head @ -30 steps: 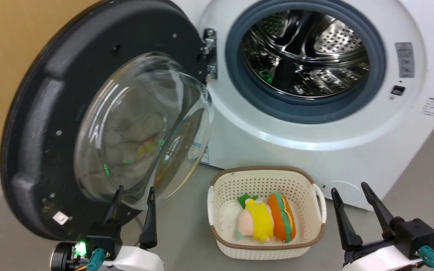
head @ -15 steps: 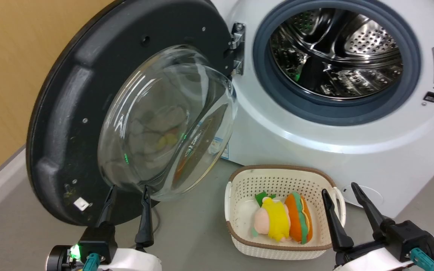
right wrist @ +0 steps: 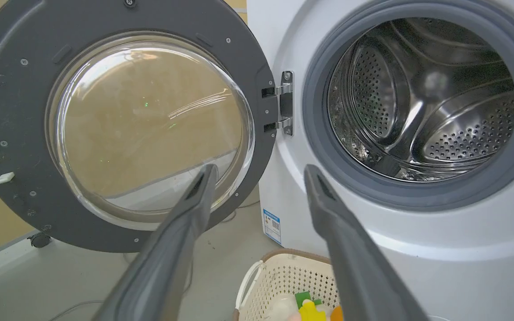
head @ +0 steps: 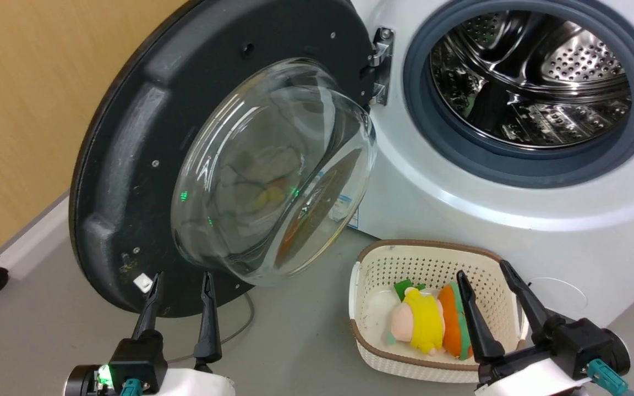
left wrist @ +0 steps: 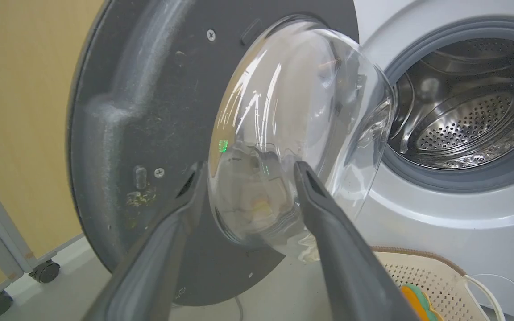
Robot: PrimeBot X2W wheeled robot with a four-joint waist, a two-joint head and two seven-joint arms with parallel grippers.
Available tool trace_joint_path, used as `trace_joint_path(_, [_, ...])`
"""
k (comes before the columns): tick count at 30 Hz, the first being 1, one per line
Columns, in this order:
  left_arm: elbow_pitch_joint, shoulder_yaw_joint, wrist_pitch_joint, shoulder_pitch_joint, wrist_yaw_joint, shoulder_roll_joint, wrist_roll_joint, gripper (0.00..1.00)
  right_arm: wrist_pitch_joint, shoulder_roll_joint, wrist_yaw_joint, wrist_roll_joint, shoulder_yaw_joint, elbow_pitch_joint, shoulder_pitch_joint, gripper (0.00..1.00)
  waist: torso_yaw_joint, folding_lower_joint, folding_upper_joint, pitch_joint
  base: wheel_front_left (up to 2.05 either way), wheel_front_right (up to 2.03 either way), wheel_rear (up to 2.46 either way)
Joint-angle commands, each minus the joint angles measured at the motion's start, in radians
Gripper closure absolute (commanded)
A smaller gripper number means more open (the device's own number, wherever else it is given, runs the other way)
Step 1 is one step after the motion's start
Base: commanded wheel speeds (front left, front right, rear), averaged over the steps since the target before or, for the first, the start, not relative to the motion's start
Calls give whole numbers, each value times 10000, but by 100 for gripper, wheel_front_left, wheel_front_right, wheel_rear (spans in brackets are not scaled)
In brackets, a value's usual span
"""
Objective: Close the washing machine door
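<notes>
**Open door, left arm nearer**

The washing machine door [head: 124, 165] stands wide open at the left of the washing machine [head: 460, 220], hung by a metal hinge [head: 380, 66] on its right edge: a black disc whose clear glass bowl [head: 273, 170] bulges outward. It lies directly ahead of the left gripper [head: 181, 275], the nearer one, fingers parted and empty. The right gripper [head: 482, 268], likewise parted and empty, hovers over a basket [head: 405, 267].

Bright, even indoor light, with only soft shadows on the floor [head: 306, 352]. White glare streaks and green specks on the glass of the washing machine door [left wrist: 257, 102]; sharp highlights inside the steel drum [head: 537, 82]. Fingers [right wrist: 181, 240] blurred close to each wrist lens.
</notes>
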State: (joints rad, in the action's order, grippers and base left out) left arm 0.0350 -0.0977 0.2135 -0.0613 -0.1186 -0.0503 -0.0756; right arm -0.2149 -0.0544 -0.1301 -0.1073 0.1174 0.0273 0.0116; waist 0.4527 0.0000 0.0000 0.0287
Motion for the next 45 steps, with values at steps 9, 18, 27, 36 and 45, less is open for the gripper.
trace_joint_path(9, [210,-59,278,-162,-265,1,-194,0,-265,38,-6,-193,238,163,-282,0,405,0,0,18,0,0,0])
trace_joint_path(18, [424,-41,466,-322,-527,1,-325,0,-452,41,-6,-259,573,336,-513,0,810,0,0,67,0,0,0])
trace_joint_path(27, [552,-6,483,-376,-660,1,-375,0,-469,15,-6,-288,735,455,-685,0,853,0,0,87,0,0,0])
trace_joint_path(36, [600,85,483,-409,-658,1,-356,0,-469,5,-6,-332,754,483,-723,0,847,0,0,86,0,0,0])
trace_joint_path(45, [2413,932,483,138,-568,0,-267,100,-469,14,-6,-317,660,397,-593,0,863,0,0,100,0,0,0])
